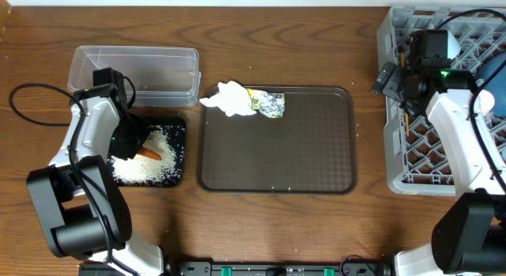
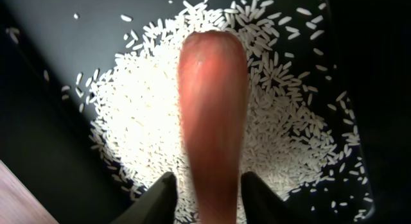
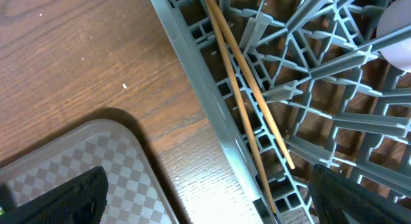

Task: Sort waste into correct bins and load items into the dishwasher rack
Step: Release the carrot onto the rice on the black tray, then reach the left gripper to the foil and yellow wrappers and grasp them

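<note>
My left gripper (image 1: 130, 144) hangs low over the black bin (image 1: 179, 124). In the left wrist view its fingers (image 2: 209, 189) are open on either side of the orange carrot (image 2: 212, 115), with a small gap on each side. The carrot (image 1: 150, 155) lies on the heap of white rice (image 1: 146, 170) (image 2: 135, 121). My right gripper (image 1: 387, 78) (image 3: 209, 198) is wide open and empty over the left edge of the grey dishwasher rack (image 1: 393, 149) (image 3: 205, 102). The wooden chopsticks (image 3: 247, 89) lie in the rack. The crumpled tissue (image 1: 228, 98) and the foil wrapper (image 1: 270, 103) lie at the brown tray's far edge.
The clear tub (image 1: 158, 66) stands behind the black bin. The flat brown tray (image 1: 277, 157) lies mid-table, and its corner (image 3: 96, 166) shows in the right wrist view. A pale bowl (image 1: 496, 73) and a dark-blue bowl (image 1: 500, 102) sit in the rack at the right edge.
</note>
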